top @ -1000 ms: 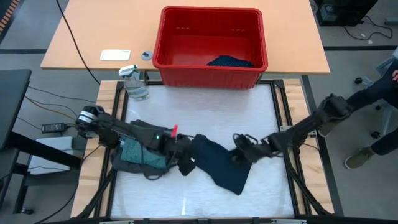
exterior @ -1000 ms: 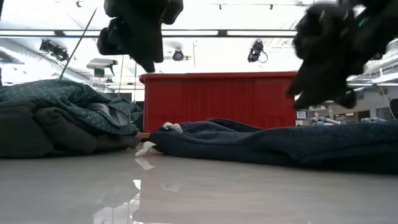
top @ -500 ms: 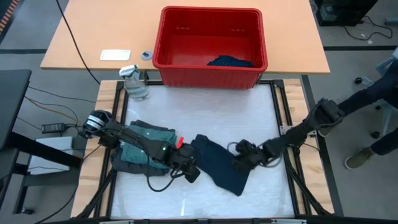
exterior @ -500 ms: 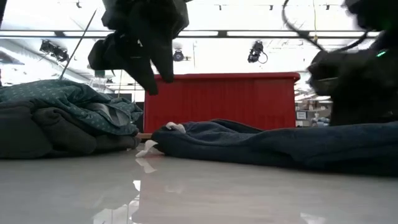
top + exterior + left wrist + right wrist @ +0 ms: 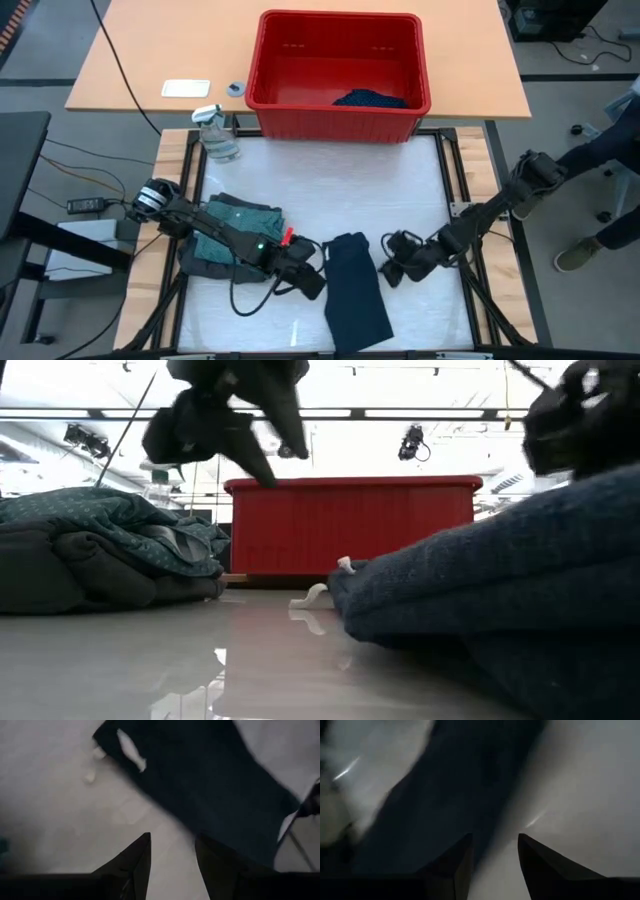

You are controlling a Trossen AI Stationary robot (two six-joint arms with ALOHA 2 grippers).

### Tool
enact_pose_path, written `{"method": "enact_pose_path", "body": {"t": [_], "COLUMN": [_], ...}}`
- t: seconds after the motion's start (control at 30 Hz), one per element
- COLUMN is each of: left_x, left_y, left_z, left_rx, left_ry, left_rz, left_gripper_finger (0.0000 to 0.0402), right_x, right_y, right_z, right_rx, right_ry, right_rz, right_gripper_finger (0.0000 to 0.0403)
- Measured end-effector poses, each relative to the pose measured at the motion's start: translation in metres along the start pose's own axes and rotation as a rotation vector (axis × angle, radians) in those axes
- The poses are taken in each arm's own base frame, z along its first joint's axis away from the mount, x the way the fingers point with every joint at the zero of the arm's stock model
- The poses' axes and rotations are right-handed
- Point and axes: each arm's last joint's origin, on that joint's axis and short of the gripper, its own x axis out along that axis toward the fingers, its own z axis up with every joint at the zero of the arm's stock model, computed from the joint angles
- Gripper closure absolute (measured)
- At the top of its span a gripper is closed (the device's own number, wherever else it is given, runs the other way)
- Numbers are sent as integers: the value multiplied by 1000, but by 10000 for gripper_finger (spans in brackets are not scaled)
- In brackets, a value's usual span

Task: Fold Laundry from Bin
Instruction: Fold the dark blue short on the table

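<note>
Low in the middle of the high view, a navy garment (image 5: 355, 290) lies flat on the white table (image 5: 330, 185), a long narrow strip running from mid-frame down toward the bottom edge. Left of its upper end sits the left gripper (image 5: 308, 281), and right of that same end sits the right gripper (image 5: 394, 268); the garment lies between the two, with neither holding it. Both wrist views show each gripper's two dark fingers (image 5: 136, 862) apart with bare table and navy cloth in the gap, nothing clamped; the right fingers (image 5: 454, 862) stand the same way over the cloth's edge.

At centre left of the high view, under the left arm, a pile (image 5: 228, 245) rests on the table: a teal piece on top of a dark grey one. The low view shows the pile (image 5: 100, 550) at the left edge, teal over grey, and the navy garment (image 5: 500, 590) filling the lower right, with a small white tag (image 5: 345, 565) at its far end.

At top centre of the high view the red bin (image 5: 340, 75) stands on a wooden table (image 5: 130, 60), beyond the white one. Inside it, toward its lower right corner, lies one more dark blue piece (image 5: 370, 99). A spray bottle (image 5: 216, 135) stands just left of the bin's lower left corner, at the white table's upper left corner
</note>
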Motion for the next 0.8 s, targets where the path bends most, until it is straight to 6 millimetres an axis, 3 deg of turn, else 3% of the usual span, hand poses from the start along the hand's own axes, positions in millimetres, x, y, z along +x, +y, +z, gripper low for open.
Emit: {"method": "enact_pose_path", "body": {"t": [0.13,0.27,0.37,0.6,0.67,0.8], "left_x": [19,43,54,57,58,70], "left_y": [-5,-6,-1,19,23,27], "left_z": [7,16,24,38,42,54], "left_rx": [-41,-71,-89,-92,-84,-11], "left_ry": [-22,-16,9,53,66,97], "left_rz": [-65,-116,-110,15,26,-27], "left_gripper_finger": [238,203,155,32,10,11], "right_x": [-5,-11,-11,-1,3,9], "right_y": [-4,-2,-4,-14,-15,-26], "right_z": [9,19,26,44,48,56], "right_rx": [-30,-48,-42,12,34,83], "right_ry": [-75,-79,-59,-11,-15,-42], "right_rz": [-34,-1,-4,-42,-12,43], "right_gripper_finger": [234,199,151,18,10,24]}}
